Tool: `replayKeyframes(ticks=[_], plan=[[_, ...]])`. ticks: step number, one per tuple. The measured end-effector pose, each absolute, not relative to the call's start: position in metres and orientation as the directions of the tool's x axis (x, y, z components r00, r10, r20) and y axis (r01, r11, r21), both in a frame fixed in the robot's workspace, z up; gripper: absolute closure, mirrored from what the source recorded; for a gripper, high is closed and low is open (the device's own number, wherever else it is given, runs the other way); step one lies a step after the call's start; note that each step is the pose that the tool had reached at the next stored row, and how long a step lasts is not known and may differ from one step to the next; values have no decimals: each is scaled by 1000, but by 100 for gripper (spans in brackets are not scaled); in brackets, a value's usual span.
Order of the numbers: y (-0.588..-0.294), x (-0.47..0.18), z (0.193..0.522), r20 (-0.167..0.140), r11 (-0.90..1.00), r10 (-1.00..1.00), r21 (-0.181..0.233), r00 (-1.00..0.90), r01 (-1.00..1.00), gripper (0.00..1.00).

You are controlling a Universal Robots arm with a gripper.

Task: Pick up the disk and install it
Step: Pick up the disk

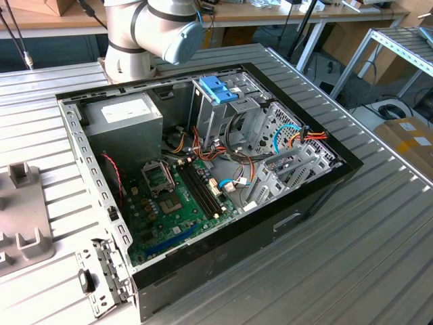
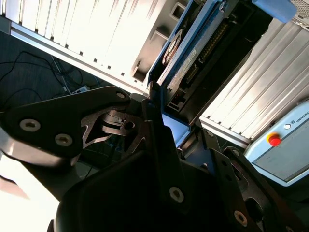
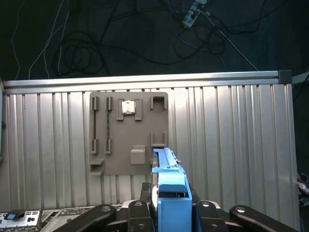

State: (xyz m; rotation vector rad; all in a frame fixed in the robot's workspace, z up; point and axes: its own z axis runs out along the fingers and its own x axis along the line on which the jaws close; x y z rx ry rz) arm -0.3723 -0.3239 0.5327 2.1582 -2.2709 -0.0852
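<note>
In both wrist views the disk [image 3: 167,176] [image 2: 192,54] stands edge-on between the dark fingers of my gripper [image 3: 170,205] [image 2: 169,123], which is shut on it. Its light-blue plastic frame runs along the sides, and the second wrist view shows its underside with a circuit board and connector. The disk hangs in the air above the ribbed metal table [image 3: 231,145], just beside a grey holder plate [image 3: 128,133]. The exterior view shows the open computer case [image 1: 203,169] with its metal drive cage [image 1: 226,112] at the back, topped by a blue latch [image 1: 218,88].
Inside the case lie a green motherboard [image 1: 172,206], a grey power supply box [image 1: 125,118] and loose cables [image 1: 298,135]. The arm's base [image 1: 135,47] stands behind the case. A grey fixture [image 1: 20,217] sits at the exterior view's left. A pendant with a red button [image 2: 275,140] lies nearby.
</note>
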Motion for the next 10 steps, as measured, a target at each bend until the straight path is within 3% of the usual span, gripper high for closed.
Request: replayKeyframes(ticks=[10], plan=[[-324,-369,533,-32,50,-998,45,-51,-998,63]])
